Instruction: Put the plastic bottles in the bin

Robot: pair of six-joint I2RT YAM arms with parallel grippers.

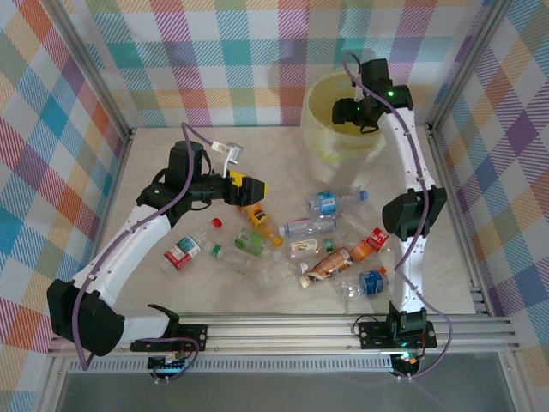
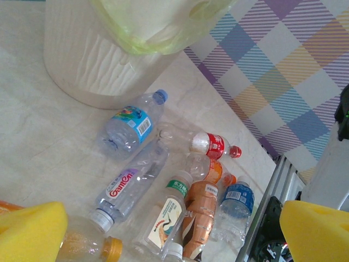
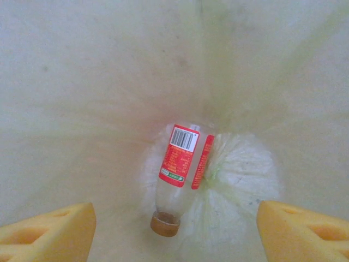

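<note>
Left gripper (image 1: 249,187) hangs over the left end of the bottle pile, its yellow pads (image 2: 30,232) spread wide with nothing between them. Expect trouble on the descent: the orange-capped bottle (image 2: 87,243) beneath it lies touching its neighbours, so the pads may catch two at once or push one aside. Round, smooth bodies can also roll or squeeze out of soft foam as you close.

Moving right, the loose plastic bottles (image 1: 306,247) lie scattered on the table (image 1: 154,163), close to the arm bases and outside the bin. Roughly a dozen lie there, several crushed and overlapping; a blue-labelled bottle (image 1: 326,203) is the one nearest the bin. Do not sweep an arm through the pile: a knocked bottle may roll toward the near rail (image 1: 283,324).

Right gripper (image 1: 364,112) sits at the far right, at the mouth of the bin (image 1: 322,142), its pads (image 3: 305,229) likewise spread and holding nothing. Lift it straight up before swinging it; a sideways move could hook the rim and tip or drag the bin. Keep both arms from converging on the same bottle.

Bin contents: one red-labelled bottle (image 3: 177,164) lies on the floor, cap toward the camera, clear of the pads. You cannot tell whether the red strip (image 3: 200,162) beside it is a loose label or a reflection.
</note>
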